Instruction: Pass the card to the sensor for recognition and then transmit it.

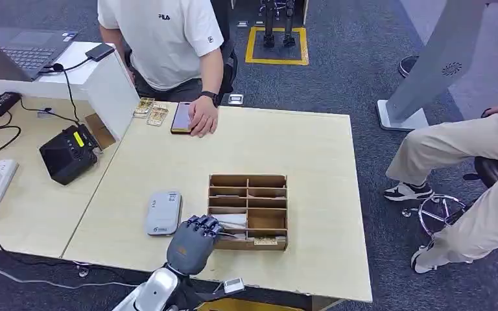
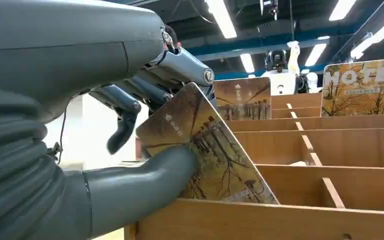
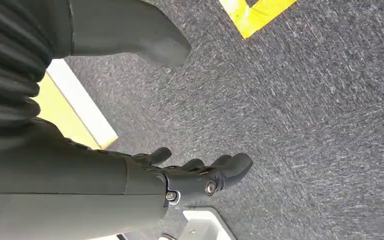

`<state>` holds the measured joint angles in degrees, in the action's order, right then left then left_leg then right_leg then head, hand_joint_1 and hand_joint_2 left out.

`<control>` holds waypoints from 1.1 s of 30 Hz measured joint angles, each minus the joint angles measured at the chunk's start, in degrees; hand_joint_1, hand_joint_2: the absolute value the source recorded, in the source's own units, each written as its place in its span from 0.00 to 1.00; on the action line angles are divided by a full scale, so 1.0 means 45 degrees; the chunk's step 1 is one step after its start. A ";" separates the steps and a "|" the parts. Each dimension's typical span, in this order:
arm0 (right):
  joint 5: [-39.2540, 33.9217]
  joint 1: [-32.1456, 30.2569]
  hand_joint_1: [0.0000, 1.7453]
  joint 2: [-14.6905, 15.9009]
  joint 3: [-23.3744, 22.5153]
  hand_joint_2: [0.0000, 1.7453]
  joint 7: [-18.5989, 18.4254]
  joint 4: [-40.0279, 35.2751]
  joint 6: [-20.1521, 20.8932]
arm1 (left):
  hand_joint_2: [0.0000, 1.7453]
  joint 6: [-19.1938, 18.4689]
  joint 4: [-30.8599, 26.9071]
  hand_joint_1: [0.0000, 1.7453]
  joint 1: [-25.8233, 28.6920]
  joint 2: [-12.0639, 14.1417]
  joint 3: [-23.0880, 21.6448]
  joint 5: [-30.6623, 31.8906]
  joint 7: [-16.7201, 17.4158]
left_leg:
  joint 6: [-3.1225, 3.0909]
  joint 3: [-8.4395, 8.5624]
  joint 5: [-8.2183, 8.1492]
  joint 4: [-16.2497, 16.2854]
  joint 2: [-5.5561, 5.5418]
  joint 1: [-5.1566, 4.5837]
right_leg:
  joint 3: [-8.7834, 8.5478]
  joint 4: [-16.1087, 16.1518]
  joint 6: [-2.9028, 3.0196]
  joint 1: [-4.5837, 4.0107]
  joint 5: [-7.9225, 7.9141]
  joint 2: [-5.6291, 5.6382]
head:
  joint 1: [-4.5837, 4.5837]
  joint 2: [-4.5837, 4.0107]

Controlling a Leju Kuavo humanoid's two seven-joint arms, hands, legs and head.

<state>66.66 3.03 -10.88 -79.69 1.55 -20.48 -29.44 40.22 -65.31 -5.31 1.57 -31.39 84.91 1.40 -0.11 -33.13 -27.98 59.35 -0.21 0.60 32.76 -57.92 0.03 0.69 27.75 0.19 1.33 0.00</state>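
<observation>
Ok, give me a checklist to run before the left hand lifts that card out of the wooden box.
1. Card held: the left hand pinches the card between thumb and fingers. Ok.
2. Card free of the box: its lower edge sits behind the front wall of the wooden box. Not ok.
3. Path to the grey card reader: open table between box and reader. Ok.
4. Right hand: hangs over the carpet, holding nothing. Ok.
5. Person's hand: rests on a phone at the table's far edge. Ok.
6. Grip firmness: cannot tell.

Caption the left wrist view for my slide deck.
Left hand pinches a hotel card at the wooden organizer.
</observation>
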 joint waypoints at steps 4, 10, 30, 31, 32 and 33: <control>0.0000 -0.0002 0.00 0.0000 0.0000 1.00 0.0000 0.0000 -0.0010 | 1.00 0.0005 0.0000 1.00 -0.0010 -0.0005 0.0000 0.0019 0.0141 | 0.0000 0.0001 0.0000 0.0000 0.0000 0.0001 | -0.0001 0.0000 0.0000 0.0000 0.0000 0.0000 | 0.0000 0.0000; 0.0005 -0.0002 0.00 0.0000 0.0000 1.00 0.0000 -0.0015 -0.0024 | 1.00 0.0015 0.0000 1.00 0.0000 0.0000 0.0000 0.0014 0.0150 | 0.0000 0.0002 0.0000 0.0000 0.0000 0.0001 | -0.0005 0.0000 0.0000 0.0000 0.0000 0.0000 | 0.0000 0.0000; 0.0214 0.0005 0.00 0.0015 0.0000 1.00 0.0049 0.0005 -0.0049 | 1.00 0.0019 -0.1341 1.00 0.0171 0.0053 0.0000 -0.1088 -0.1890 | -0.0001 0.0001 0.0001 0.0001 -0.0004 -0.0002 | -0.0008 0.0000 -0.0001 0.0000 0.0000 -0.0007 | 0.0000 0.0000; 0.0214 0.0018 0.00 0.0019 0.0000 1.00 0.0063 0.0019 -0.0053 | 1.00 0.0019 -0.1458 1.00 0.0124 0.0063 0.0000 -0.1239 -0.2006 | -0.0001 0.0001 0.0001 0.0001 -0.0004 -0.0001 | -0.0008 0.0000 -0.0001 0.0000 -0.0001 -0.0006 | 0.0000 0.0000; 0.0214 0.0027 0.00 0.0024 0.0000 1.00 0.0078 0.0034 -0.0058 | 1.00 0.0019 -0.1568 1.00 0.0085 0.0068 0.0000 -0.1359 -0.2108 | 0.0000 0.0003 0.0002 0.0001 -0.0004 -0.0001 | -0.0008 0.0000 -0.0001 0.0000 -0.0002 -0.0006 | 0.0005 0.0000; 0.0223 0.0031 0.00 0.0039 0.0000 1.00 0.0083 0.0049 -0.0068 | 1.00 0.0019 -0.1652 1.00 0.0031 0.0078 0.0000 -0.1428 -0.2147 | -0.0001 0.0003 0.0003 0.0001 -0.0003 -0.0001 | -0.0008 0.0000 -0.0001 0.0000 -0.0002 -0.0006 | 0.0000 0.0000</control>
<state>67.67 3.17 -10.71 -79.69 1.92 -20.26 -29.75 40.30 -72.74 -5.17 1.92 -31.39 78.49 -8.26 -0.12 -33.11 -27.96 59.35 -0.23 0.60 32.72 -57.92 0.02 0.69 27.74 0.17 1.33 0.00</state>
